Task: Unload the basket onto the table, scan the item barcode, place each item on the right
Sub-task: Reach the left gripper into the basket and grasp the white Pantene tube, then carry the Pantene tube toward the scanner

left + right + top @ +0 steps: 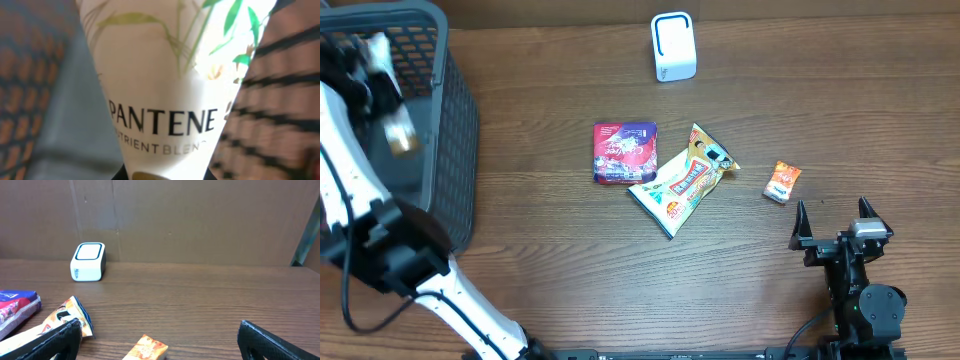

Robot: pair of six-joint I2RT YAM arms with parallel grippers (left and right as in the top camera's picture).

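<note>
The left end effector (165,176) is pressed together on a white Pantene bottle (165,100) inside the dark mesh basket (460,130), well to the left of the white scanner (673,46). The bottle's long axis runs crosswise to the fingers, and no barcode shows. The right end effector (832,208) hangs spread and empty over the desk (520,240), below and right of the scanner, so carrying the bottle rightward to the scanner likely falls to the left arm.

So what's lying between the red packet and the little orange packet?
A crinkly yellow-and-white snack bag lies between the red packet and the small orange packet, clearest in the overhead view.
</note>
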